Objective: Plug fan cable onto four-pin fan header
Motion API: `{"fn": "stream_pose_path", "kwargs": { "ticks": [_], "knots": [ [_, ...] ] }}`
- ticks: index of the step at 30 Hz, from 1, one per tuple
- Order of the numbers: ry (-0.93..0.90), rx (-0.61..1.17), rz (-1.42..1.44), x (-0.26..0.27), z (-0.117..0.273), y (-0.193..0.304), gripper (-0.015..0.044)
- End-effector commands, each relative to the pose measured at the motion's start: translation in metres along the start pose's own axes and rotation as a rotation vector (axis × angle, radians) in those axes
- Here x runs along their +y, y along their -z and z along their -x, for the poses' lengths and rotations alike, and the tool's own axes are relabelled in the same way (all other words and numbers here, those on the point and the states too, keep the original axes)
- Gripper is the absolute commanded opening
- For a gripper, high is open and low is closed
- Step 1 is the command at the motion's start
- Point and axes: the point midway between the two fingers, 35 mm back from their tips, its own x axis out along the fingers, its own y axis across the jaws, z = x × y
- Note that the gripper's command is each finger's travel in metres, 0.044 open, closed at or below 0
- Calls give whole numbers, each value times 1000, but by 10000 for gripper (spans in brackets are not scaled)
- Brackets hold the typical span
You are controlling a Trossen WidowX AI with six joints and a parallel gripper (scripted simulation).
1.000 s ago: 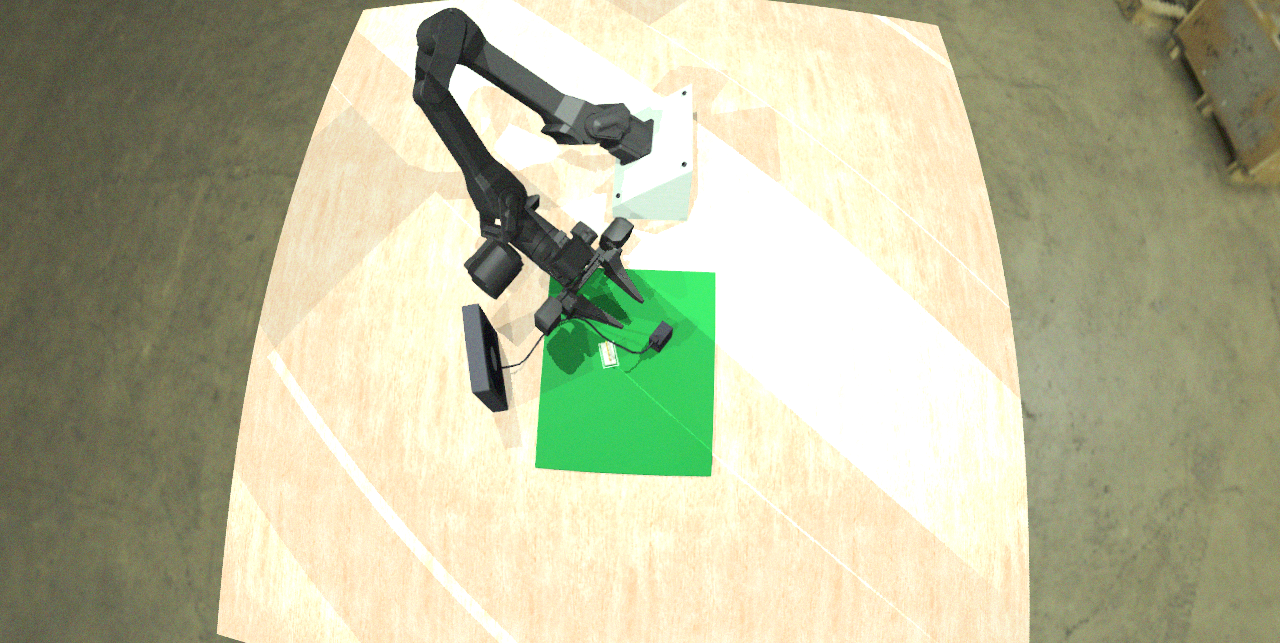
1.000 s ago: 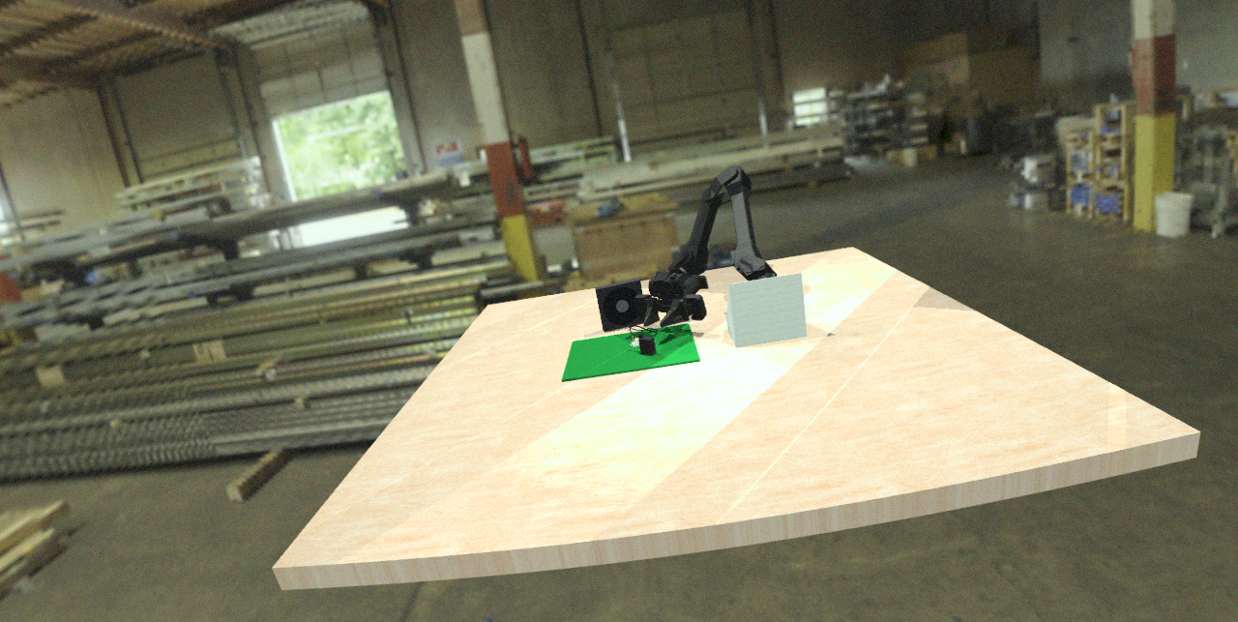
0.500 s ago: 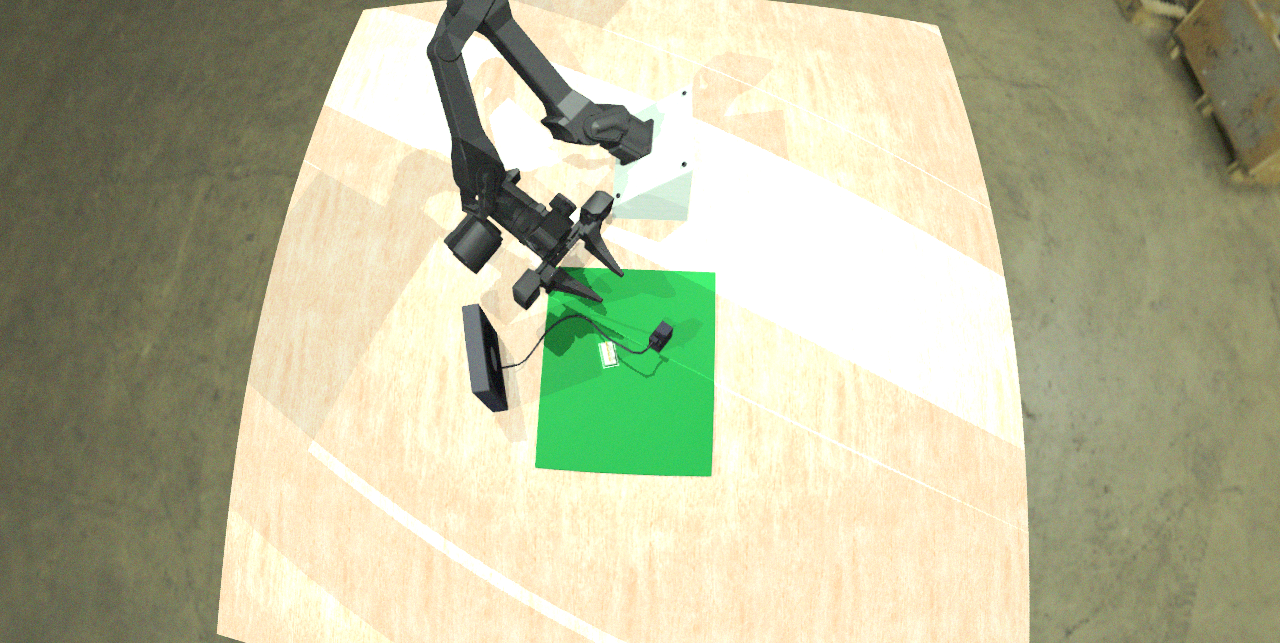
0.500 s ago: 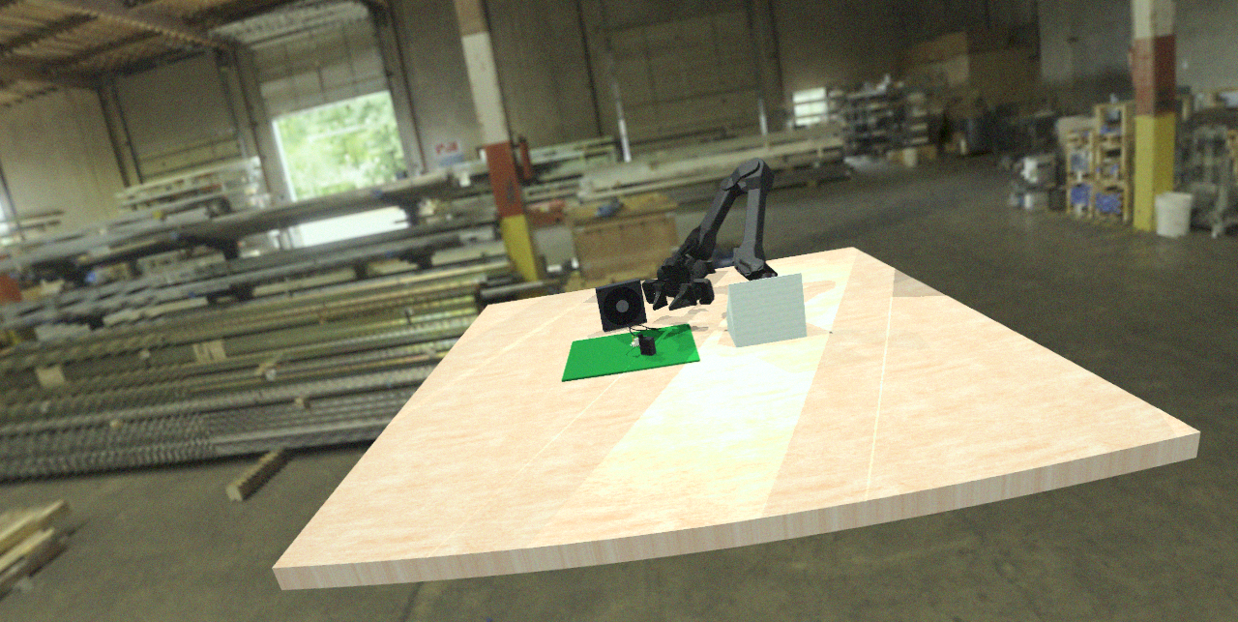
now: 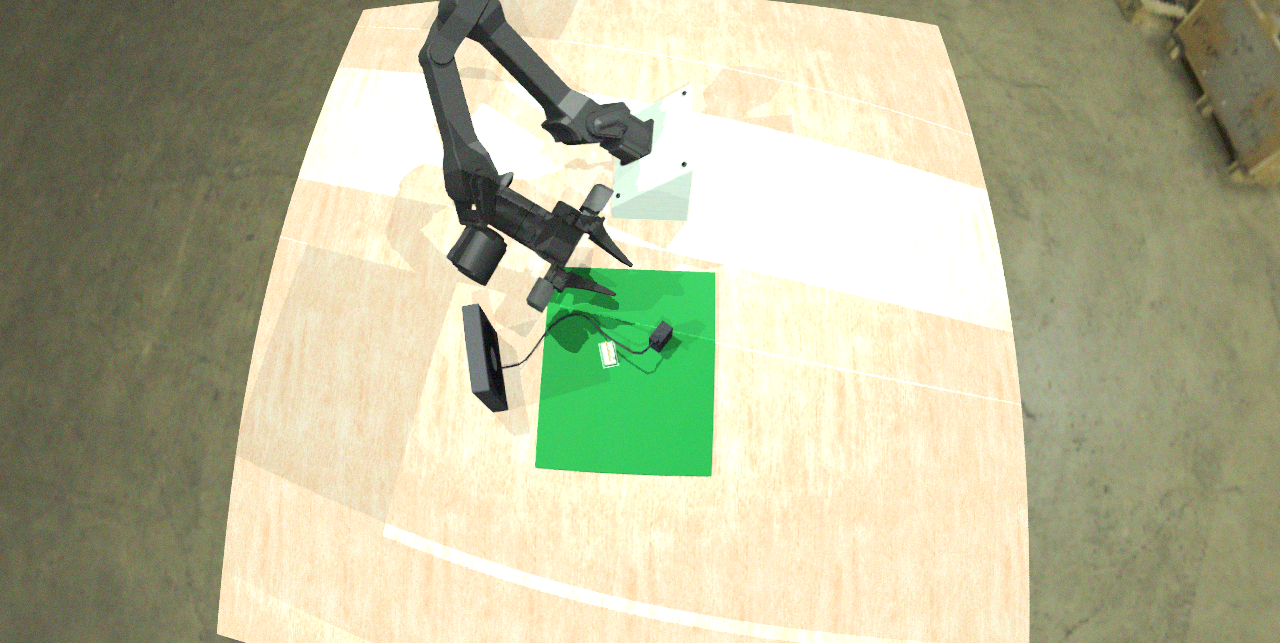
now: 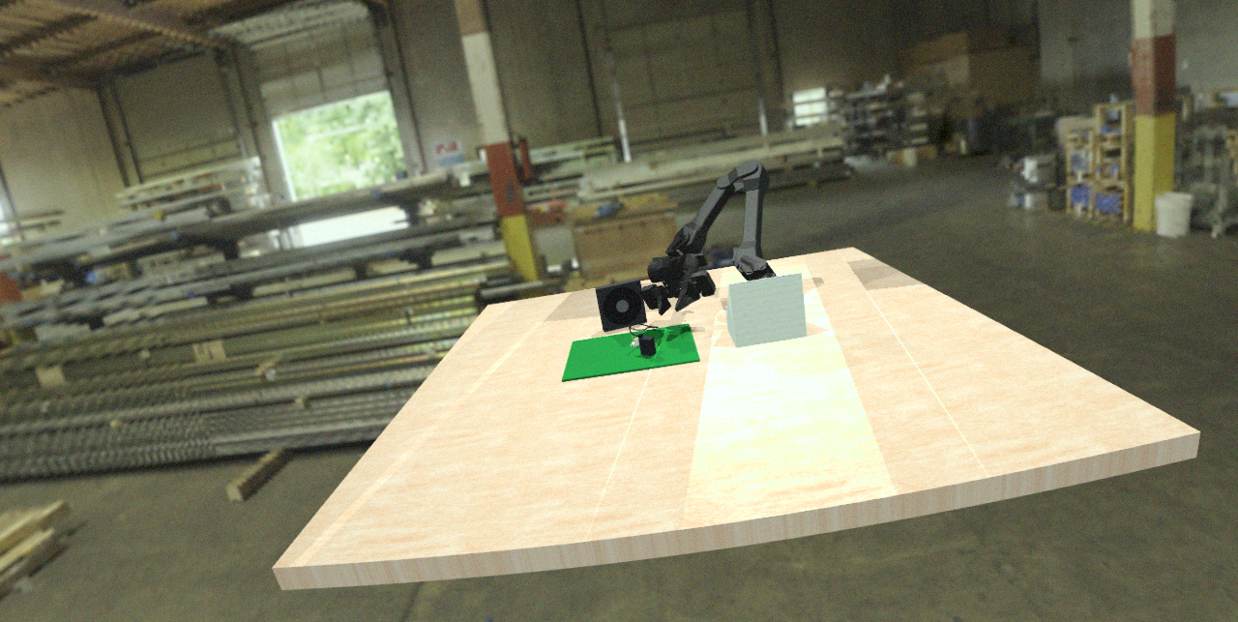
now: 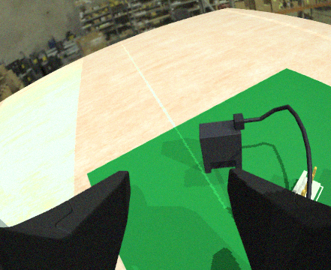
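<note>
The dark plug (image 5: 660, 335) (image 6: 646, 344) (image 7: 221, 144) stands on the green board (image 5: 626, 424) (image 6: 597, 363) (image 7: 285, 90), apart from the header. The white four-pin header (image 5: 606, 354) (image 7: 304, 185) is on the board beside it, its pins uncovered; the cable and a finger partly hide it in the wrist view. My gripper (image 5: 623, 279) (image 7: 179, 180) is open and empty, back from the plug, with a gap to it. In the wrist view the plug is beyond the fingers, toward the right fingertip. The black cable (image 5: 572, 314) (image 7: 304, 131) runs from the plug to the fan (image 5: 486, 359) (image 6: 620, 307).
The fan stands upright left of the board in the top view. A pale wedge-shaped block (image 5: 653, 196) (image 6: 767, 311) stands beyond the board's upper edge, close to the arm's base. The cable arches over the board near the header.
</note>
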Motion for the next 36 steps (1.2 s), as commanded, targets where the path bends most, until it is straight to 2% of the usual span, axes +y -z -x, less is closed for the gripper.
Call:
{"fn": "stream_pose_path", "kwargs": {
  "ticks": [1, 19, 36],
  "knots": [
    [-48, 74, -47, 2, -4, 1, 205],
    [-161, 496, -207, 12, -17, 7, 205],
    [-36, 895, -220, 8, -17, 1, 205]
  ]
}}
